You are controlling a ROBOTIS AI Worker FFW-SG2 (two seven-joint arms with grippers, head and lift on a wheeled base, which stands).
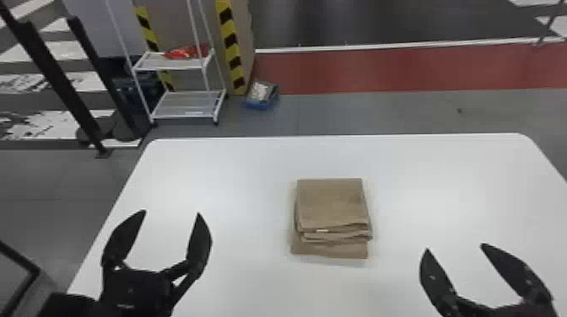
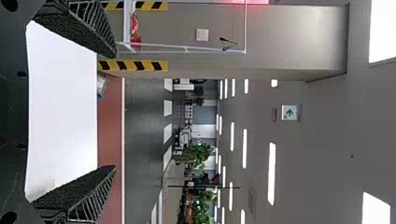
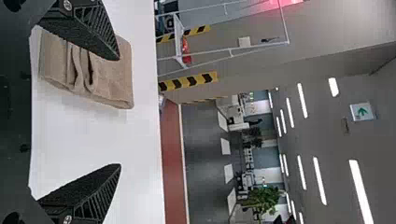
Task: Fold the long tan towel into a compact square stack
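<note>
"Towel (image 1: pixel 331 202), tan cloth, folded?"
"On white flat bench (image 1: pixel 219 177), between black left pincer (image 1: pixel 171 212) and black right pincer (image 1: pixel 454 247), both spread."
"Containers?"
"Blue box (image 1: pixel 258 105) on floor, white contents (image 1: pixel 259 90)."

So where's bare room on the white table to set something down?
Free: between the folded tan cloth towel and the far edge of the table; the far right corner, beyond the black right claw; left of the towel, up to the black left claw. Tighter: between towel and right claw.
</note>
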